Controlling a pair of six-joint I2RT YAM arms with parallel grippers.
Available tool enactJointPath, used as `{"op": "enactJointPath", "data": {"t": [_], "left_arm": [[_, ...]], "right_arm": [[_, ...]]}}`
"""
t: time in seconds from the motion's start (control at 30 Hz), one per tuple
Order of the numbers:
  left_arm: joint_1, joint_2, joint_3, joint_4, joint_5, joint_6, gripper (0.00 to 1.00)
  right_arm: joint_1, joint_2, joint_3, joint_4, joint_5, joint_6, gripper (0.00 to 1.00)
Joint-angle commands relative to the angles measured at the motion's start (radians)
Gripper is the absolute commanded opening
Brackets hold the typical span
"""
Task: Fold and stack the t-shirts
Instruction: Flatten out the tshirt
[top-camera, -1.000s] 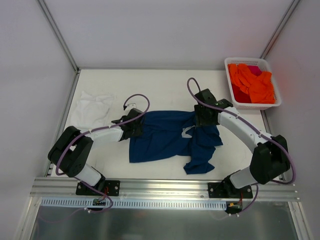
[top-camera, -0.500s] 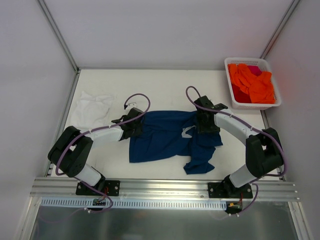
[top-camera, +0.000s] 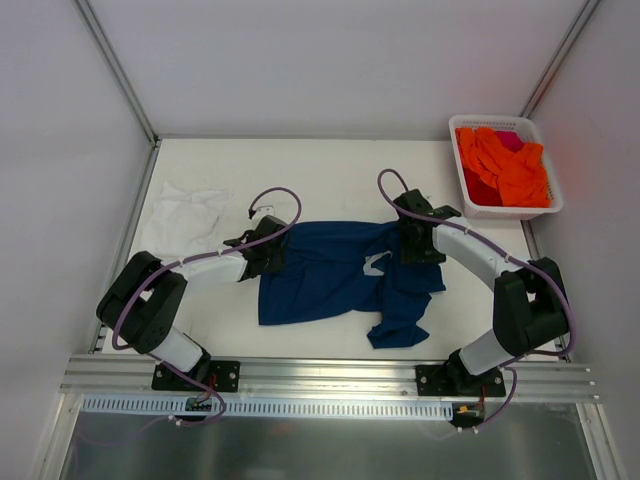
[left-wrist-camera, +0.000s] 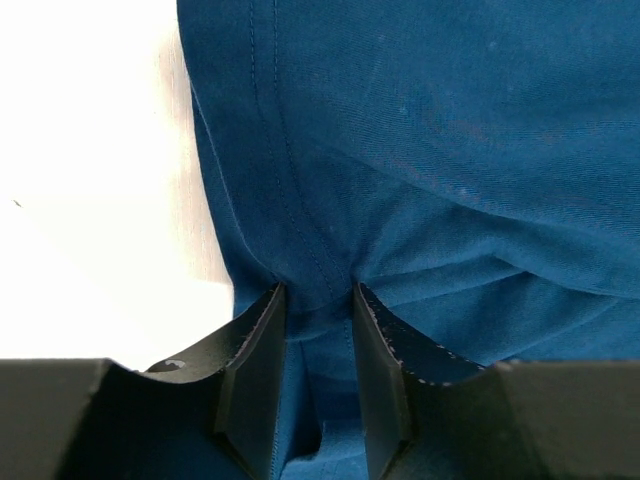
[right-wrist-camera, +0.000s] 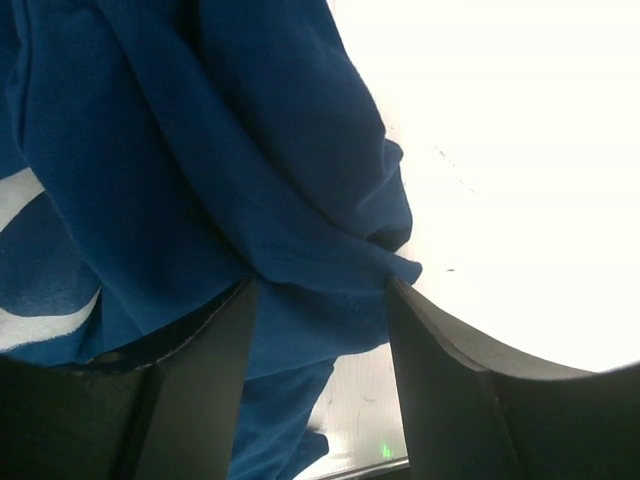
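Observation:
The navy t-shirt (top-camera: 320, 275) lies crumpled on the white table, with a bit of its pale print (top-camera: 375, 265) showing. My left gripper (top-camera: 272, 250) is at the shirt's left upper edge. In the left wrist view (left-wrist-camera: 318, 295) it is closing on a bunched seam of the navy fabric (left-wrist-camera: 450, 150). My right gripper (top-camera: 415, 245) is at the shirt's right upper part. In the right wrist view (right-wrist-camera: 320, 285) its jaws stand wide apart, with a fold of navy cloth (right-wrist-camera: 200, 130) lying between them. The white t-shirt (top-camera: 185, 220) lies crumpled at the far left.
A white basket (top-camera: 505, 208) holding orange and pink clothes (top-camera: 500, 165) stands at the back right corner. The enclosure's walls and metal frame border the table on all sides.
My right arm has swung its elbow inward, and its gripper has shifted slightly toward the shirt's right shoulder. The left arm and the shirt have hardly moved.

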Motion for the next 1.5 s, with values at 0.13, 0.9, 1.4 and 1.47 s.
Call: {"op": "enactJointPath", "data": {"t": [0.13,0.9,1.4,1.47], "left_arm": [[-0.003,0.012,0.029,-0.007,-0.039,0.006,0.23],[-0.006,-0.264,0.234,-0.23,-0.137,0.092,0.0],[-0.008,-0.451,0.368,-0.391,-0.19,0.192,0.0],[-0.008,-0.454,0.365,-0.408,-0.176,0.17,0.0]], "right_arm": [[-0.008,0.03,0.007,0.039,0.013,-0.006,0.49],[0.016,-0.254,0.381,-0.282,0.16,-0.106,0.0],[0.016,-0.272,0.628,-0.379,0.183,-0.176,0.0],[0.018,-0.268,0.645,-0.385,0.177,-0.173,0.0]]}}
